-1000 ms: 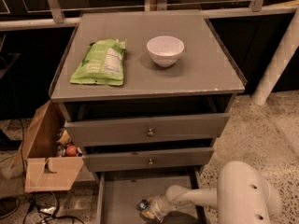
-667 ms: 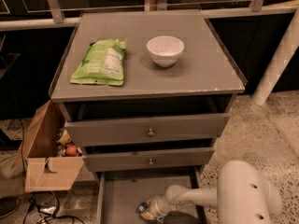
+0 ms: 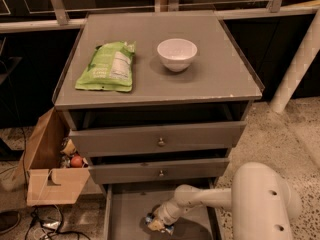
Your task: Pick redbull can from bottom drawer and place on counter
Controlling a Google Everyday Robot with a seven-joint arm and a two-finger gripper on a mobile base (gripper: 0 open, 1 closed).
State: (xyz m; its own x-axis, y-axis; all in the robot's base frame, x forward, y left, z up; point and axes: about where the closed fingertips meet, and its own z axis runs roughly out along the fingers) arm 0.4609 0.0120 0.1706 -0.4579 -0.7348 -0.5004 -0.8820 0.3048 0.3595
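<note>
The bottom drawer [image 3: 125,214] is pulled open below the two knobbed drawers. The redbull can [image 3: 151,218] is held just above the drawer floor, only a blue and silver bit showing beside my gripper [image 3: 157,224]. My white arm [image 3: 210,198] reaches in from the lower right, and the gripper holds the can, inside the drawer. The counter [image 3: 210,79] is the grey cabinet top above.
A green snack bag [image 3: 107,66] and a white bowl [image 3: 176,54] stand on the counter. An open cardboard box [image 3: 50,169] with small items sits on the floor to the left. A white pillar [image 3: 295,69] stands at the right.
</note>
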